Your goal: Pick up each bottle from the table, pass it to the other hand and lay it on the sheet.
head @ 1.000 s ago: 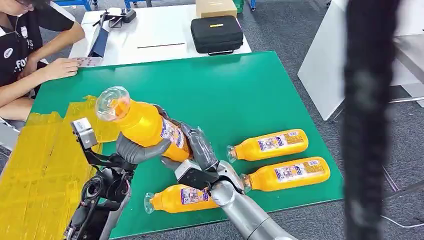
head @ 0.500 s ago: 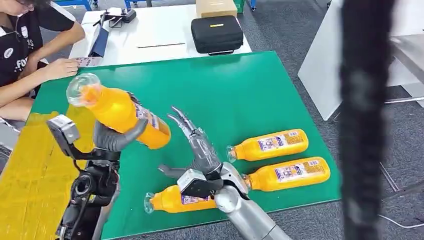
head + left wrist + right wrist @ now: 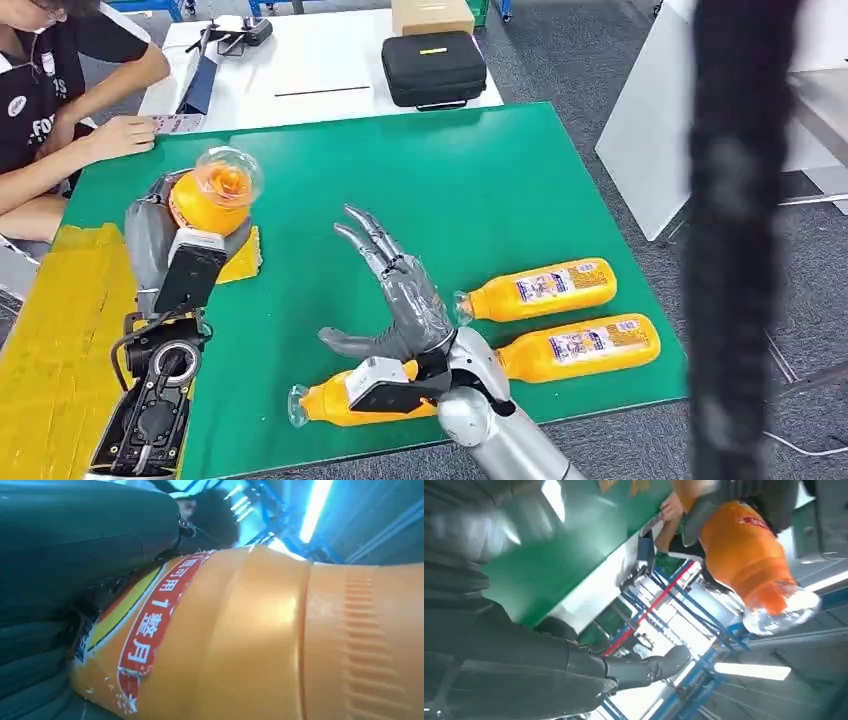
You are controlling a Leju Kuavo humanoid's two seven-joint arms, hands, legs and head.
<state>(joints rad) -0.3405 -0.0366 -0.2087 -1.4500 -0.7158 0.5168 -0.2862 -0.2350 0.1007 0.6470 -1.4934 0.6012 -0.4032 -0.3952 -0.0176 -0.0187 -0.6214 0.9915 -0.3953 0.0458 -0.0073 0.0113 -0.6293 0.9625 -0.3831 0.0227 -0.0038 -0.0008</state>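
Observation:
My left hand [image 3: 150, 240] grips an orange juice bottle [image 3: 212, 192] and holds it above the yellow sheet [image 3: 60, 340] at the table's left; its clear cap end points up toward me. The left wrist view shows the bottle's [image 3: 260, 640] orange body and red label close up. The right wrist view catches the same bottle [image 3: 749, 560] from the side. My right hand [image 3: 395, 290] hangs open over the green table [image 3: 470, 180], fingers spread, holding nothing. Three more orange bottles lie on the green: one [image 3: 340, 398] partly under my right wrist, two [image 3: 540, 288] [image 3: 575, 347] to the right.
A person sits at the far left with a hand [image 3: 120, 137] on the table's corner. Behind stands a white table with a black case [image 3: 433, 68] and a cardboard box [image 3: 432, 14]. A blurred dark bar [image 3: 735, 240] crosses the right side.
My left hand has carried the bottle further left over the yellow sheet and turned it cap-up toward the camera. My right hand has opened, drawn back slightly.

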